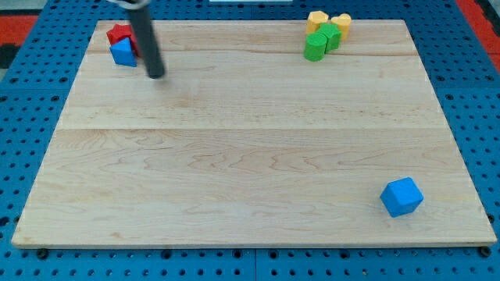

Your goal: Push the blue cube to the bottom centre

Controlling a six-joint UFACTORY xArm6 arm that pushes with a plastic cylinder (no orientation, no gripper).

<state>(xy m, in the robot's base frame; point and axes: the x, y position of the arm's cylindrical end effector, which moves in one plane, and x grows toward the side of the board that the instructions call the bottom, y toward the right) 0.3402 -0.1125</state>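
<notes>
A blue cube (401,196) lies near the view's bottom right corner of the wooden board (250,148). My tip (157,75) is at the view's upper left, far from that cube, just right of and slightly below a second blue block (123,53) that touches a red block (119,33). The dark rod rises from the tip towards the view's top edge.
Two yellow blocks (328,20) and two green blocks (321,40) cluster at the view's top right. The board lies on a blue perforated table (23,117).
</notes>
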